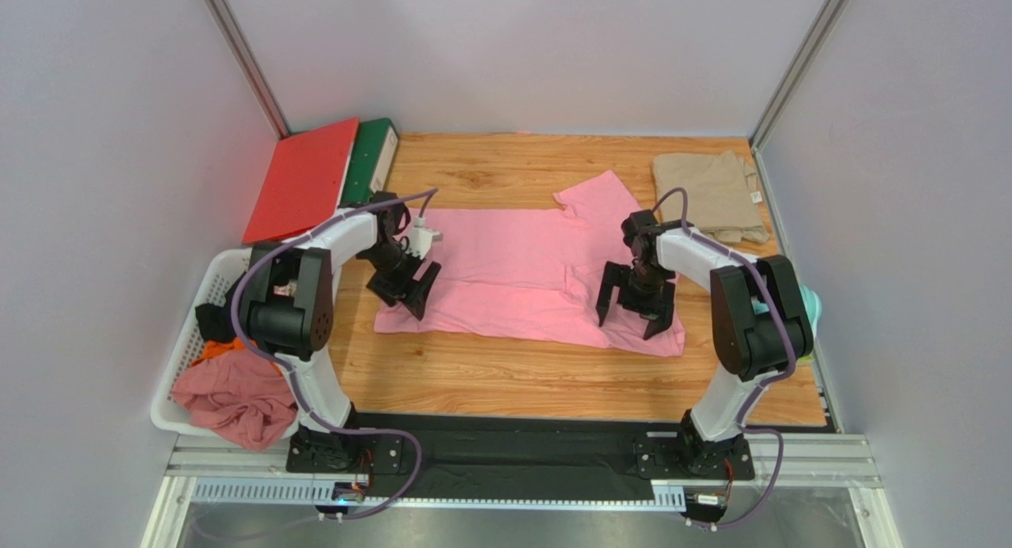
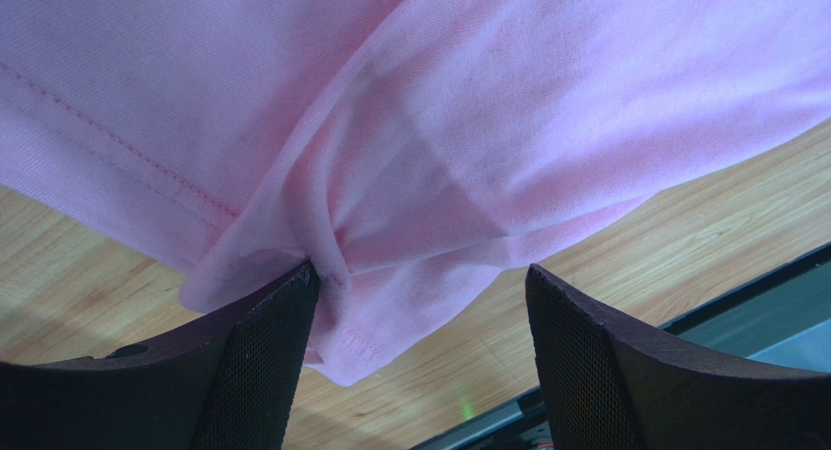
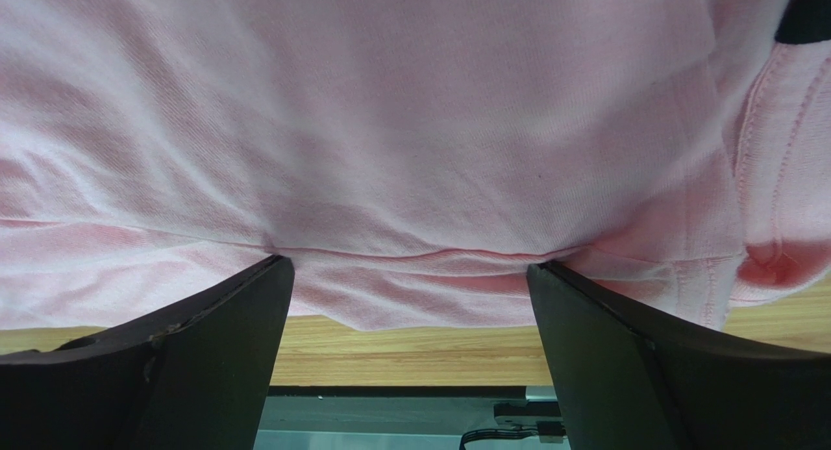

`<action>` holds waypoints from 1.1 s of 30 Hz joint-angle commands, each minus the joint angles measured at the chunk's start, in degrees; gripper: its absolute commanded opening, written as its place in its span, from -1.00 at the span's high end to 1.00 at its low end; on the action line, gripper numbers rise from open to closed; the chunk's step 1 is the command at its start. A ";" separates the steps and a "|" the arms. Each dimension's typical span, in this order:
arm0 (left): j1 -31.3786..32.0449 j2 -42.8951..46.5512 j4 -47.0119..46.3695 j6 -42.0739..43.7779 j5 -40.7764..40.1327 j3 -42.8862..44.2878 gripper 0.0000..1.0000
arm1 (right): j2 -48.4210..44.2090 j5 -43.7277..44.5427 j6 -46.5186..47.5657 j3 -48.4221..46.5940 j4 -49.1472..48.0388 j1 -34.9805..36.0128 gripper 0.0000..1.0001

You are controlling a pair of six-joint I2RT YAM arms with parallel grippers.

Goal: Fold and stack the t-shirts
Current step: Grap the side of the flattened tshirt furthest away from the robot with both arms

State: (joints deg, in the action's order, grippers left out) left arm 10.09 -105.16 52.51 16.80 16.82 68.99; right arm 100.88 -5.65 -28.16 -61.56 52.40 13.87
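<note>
A light pink t-shirt [image 1: 511, 269] lies spread across the middle of the wooden table [image 1: 535, 382], with one sleeve pointing to the back. A khaki-beige t-shirt [image 1: 713, 195] lies folded at the back right corner. My left gripper [image 1: 404, 293] stands open over the pink shirt's near left corner. In the left wrist view that corner [image 2: 488, 109] bunches against the left finger [image 2: 263, 357] of the gripper [image 2: 421, 284]. My right gripper [image 1: 633, 317] is open at the shirt's near right edge. In the right wrist view the hem [image 3: 390, 129] runs across between the tips of the gripper [image 3: 410, 275].
A white basket [image 1: 178, 358] at the left edge holds a crumpled dusty-pink cloth [image 1: 238, 400] and other garments. A red folder [image 1: 303, 180] and a green one [image 1: 374, 157] lean at the back left. A teal object [image 1: 811, 305] shows behind the right arm.
</note>
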 commanded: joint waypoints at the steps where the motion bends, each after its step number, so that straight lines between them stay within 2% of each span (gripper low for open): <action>1: 0.11 2.68 0.14 3.50 -2.23 -3.86 -0.69 | -0.95 -2.08 -1.54 3.72 -3.01 1.16 -1.00; 9: 0.11 11.02 0.48 7.63 -4.60 -12.47 -0.69 | -4.64 -2.17 -2.07 7.94 -3.10 2.92 -1.00; 13: 0.11 14.20 1.10 8.34 -4.86 -13.10 -0.70 | -6.40 -2.35 -2.34 8.65 -2.92 3.45 -1.00; 17: 0.11 13.85 3.99 8.08 -4.78 -7.40 -0.69 | -6.57 -2.35 -1.81 4.45 -0.12 3.53 -1.00; 23: 0.11 11.91 8.22 8.16 -7.50 6.14 -0.69 | -6.49 -0.59 -0.40 -8.30 6.47 3.36 -1.00; 26: 0.37 11.38 10.24 7.29 -4.18 9.05 -0.70 | -5.70 -2.42 -0.66 -13.14 7.10 3.36 -1.00; 33: 1.60 10.25 12.70 8.07 8.04 0.54 -0.71 | -1.75 -6.83 -1.46 -14.20 3.41 3.36 -1.00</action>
State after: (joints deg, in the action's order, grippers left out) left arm 11.25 -93.45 60.40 23.75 16.10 73.23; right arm 96.03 -9.80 -29.30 -75.11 56.62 17.12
